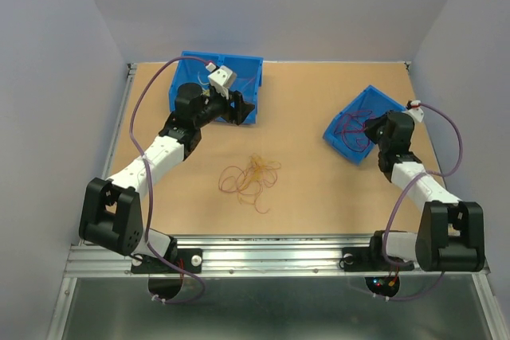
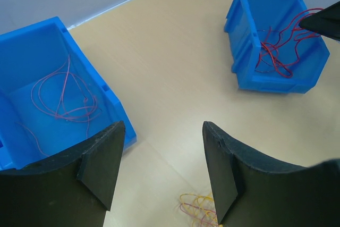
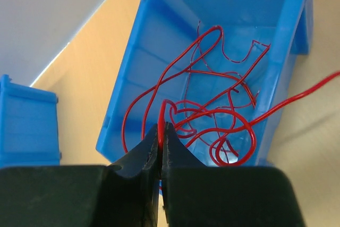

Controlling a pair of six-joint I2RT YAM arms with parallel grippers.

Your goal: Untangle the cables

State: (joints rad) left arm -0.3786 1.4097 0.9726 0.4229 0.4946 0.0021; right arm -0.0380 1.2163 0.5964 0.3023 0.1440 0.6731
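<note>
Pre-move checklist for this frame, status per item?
1. Right gripper shut on a red cable: ok.
2. Held strand free of the other red loops in the right bin: cannot tell, they overlap.
3. All red cable inside that bin: not ok, one strand runs out over the rim.
4. Left gripper open and empty: ok.
5. Pink cables lying in the left bin: ok.
6. Yellow-orange pile on the table untangled: not ok.
</note>
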